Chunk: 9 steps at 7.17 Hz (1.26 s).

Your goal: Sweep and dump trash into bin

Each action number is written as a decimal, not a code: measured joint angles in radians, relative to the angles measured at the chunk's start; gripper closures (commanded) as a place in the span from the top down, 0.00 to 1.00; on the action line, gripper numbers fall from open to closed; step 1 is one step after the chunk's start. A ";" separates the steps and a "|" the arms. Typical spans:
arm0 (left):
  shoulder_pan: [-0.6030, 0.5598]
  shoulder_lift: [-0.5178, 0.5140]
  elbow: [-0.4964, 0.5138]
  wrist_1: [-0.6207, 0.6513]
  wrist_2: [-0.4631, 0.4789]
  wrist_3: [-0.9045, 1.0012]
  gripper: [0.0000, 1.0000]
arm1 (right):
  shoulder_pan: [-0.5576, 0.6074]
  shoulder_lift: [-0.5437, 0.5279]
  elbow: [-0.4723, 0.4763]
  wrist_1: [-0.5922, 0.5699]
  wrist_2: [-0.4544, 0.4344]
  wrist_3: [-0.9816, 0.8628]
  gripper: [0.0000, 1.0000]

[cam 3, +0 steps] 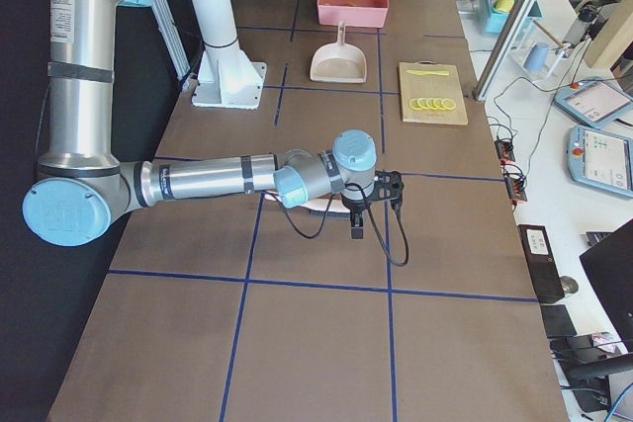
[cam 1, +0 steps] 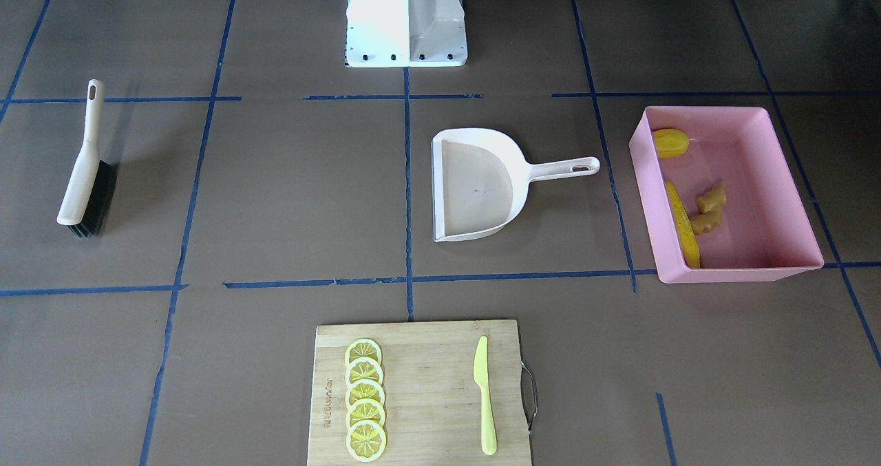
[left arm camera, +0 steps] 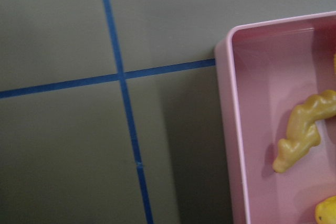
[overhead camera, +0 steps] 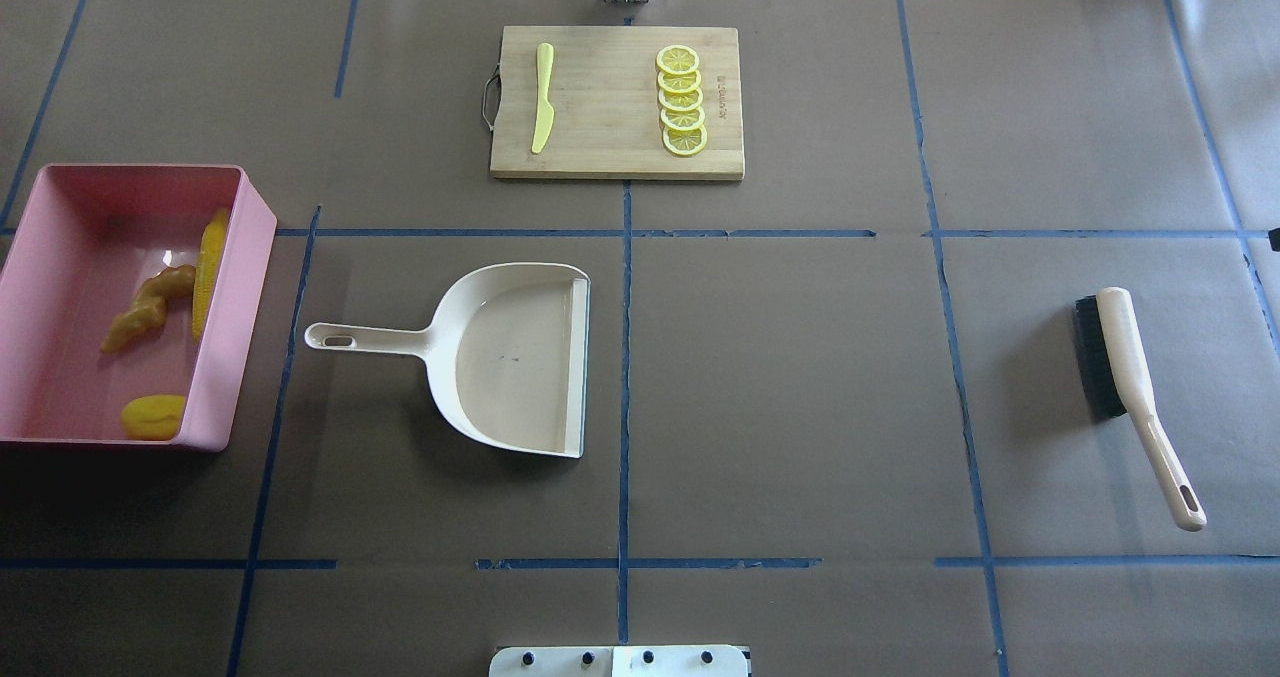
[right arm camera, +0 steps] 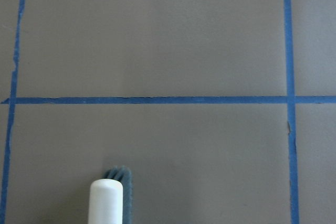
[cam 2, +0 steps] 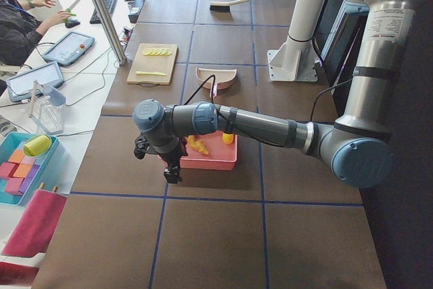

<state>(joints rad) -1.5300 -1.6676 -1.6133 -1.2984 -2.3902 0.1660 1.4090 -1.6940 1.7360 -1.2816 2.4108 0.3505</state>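
The pink bin [cam 1: 740, 273] stands on the robot's left side of the table, also in the overhead view [overhead camera: 235, 357]. In it lie the corn cob [cam 1: 683, 224], the lumpy yellow fruit [cam 1: 671, 142] and the ginger root [cam 1: 709, 208]. The left wrist view shows the bin's rim [left arm camera: 231, 129] and the ginger [left arm camera: 302, 129]. My left gripper [cam 2: 170, 175] hangs just outside the bin's end. My right gripper [cam 3: 358, 229] hangs over the brush. Both show only in the side views, so I cannot tell whether they are open or shut.
The beige dustpan [overhead camera: 515, 357] lies empty mid-table, its handle toward the bin. The brush [overhead camera: 1125, 377] lies on the robot's right side; its bristle end shows in the right wrist view [right arm camera: 106, 200]. A cutting board [overhead camera: 600, 97] with lemon slices [overhead camera: 682, 100] and a knife [overhead camera: 542, 97] lies at the far edge.
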 measured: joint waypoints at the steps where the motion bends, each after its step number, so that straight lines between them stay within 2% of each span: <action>1: -0.006 0.045 0.019 -0.076 0.000 -0.011 1.00 | 0.019 -0.019 -0.013 0.002 0.018 -0.032 1.00; 4: -0.008 0.101 0.085 -0.264 0.006 -0.130 1.00 | 0.035 -0.035 -0.026 0.002 0.008 -0.037 1.00; 9: -0.036 0.093 0.080 -0.253 0.010 -0.139 1.00 | 0.076 -0.032 -0.066 -0.004 0.004 -0.044 1.00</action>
<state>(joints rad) -1.5661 -1.5742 -1.5332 -1.5510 -2.3806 0.0269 1.4852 -1.7260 1.6705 -1.2851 2.4147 0.3064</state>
